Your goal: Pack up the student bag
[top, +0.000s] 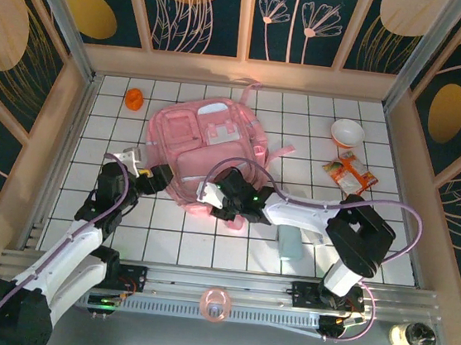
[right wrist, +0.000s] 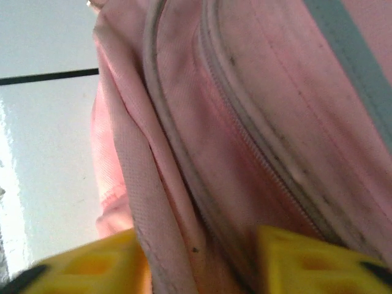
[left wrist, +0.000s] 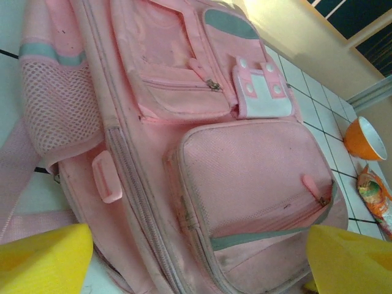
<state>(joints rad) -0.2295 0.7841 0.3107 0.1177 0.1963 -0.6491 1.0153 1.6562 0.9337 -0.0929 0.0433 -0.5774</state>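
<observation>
The student bag (top: 208,149), a large pale pink backpack, lies flat in the middle of the white tiled table with its front pockets up. My left gripper (top: 161,178) hovers at the bag's lower left side, open, its yellow fingers (left wrist: 43,257) wide apart above the lower front pocket (left wrist: 251,177) with nothing between them. My right gripper (top: 230,191) is at the bag's near edge. In the right wrist view its yellow fingers (right wrist: 92,263) press on either side of a fold of the bag's pink fabric (right wrist: 184,202) beside the zip.
A bowl (top: 347,133) and a snack packet (top: 349,174) lie to the right of the bag. A small orange object (top: 135,98) sits at the back left. A pale flat, rectangular case lies under the right arm. A pink ring (top: 215,304) and a jar (top: 412,336) rest by the front rail.
</observation>
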